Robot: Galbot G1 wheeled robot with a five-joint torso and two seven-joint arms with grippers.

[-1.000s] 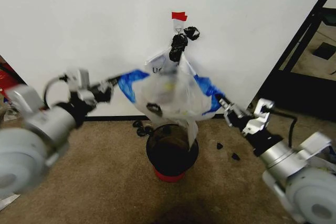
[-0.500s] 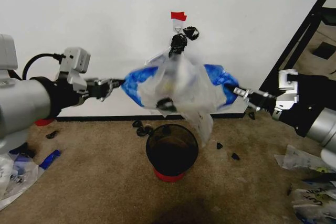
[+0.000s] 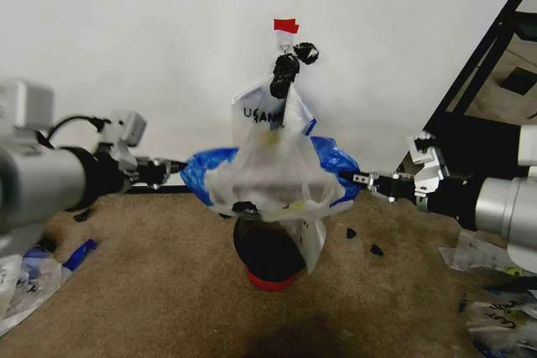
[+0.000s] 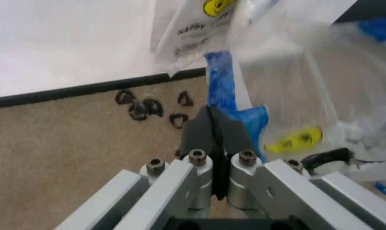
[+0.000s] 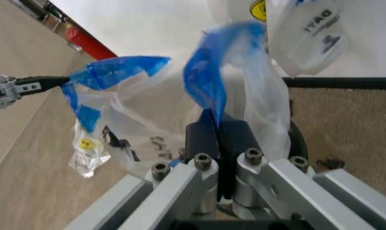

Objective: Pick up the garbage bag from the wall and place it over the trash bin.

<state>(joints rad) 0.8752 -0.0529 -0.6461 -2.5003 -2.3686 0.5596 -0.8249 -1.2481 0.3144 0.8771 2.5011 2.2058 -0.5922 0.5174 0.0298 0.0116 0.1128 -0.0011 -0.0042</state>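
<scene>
- Take the trash bin [image 3: 270, 251] as your landmark: it stands on the carpet just in front of the wall [image 3: 151, 56], below the hook with its red tape strip [image 3: 286, 25].
- The garbage bag [image 3: 273, 175] hangs spread open directly above the bin, its lower folds draping over the bin's rim and down the right side of the bin. It is not yet seated around the rim, so judge the placement unfinished.
- Your left gripper [image 3: 179, 167] sits left of the bin and higher than its rim, clenched on the bag's blue edge; the left wrist view shows the jaws pressed together with blue plastic pinched at their tip [image 4: 213, 125].
- Your right gripper [image 3: 351, 177] sits right of the bin at about the same height, likewise clamped on the opposite blue edge [image 5: 209, 81], with the film running out from between its closed jaws.
- The 2 grips pull apart from each other, and that is probably why the mouth stays stretched wide: a thin, crinkly bag would collapse shut without that tension.
- Above the bin, more printed bags [image 3: 267, 106] and a black knotted clump [image 3: 287, 69] hang from the hook; small black scraps [image 3: 226, 204] lie on the carpet behind the bin, by the baseboard.
</scene>
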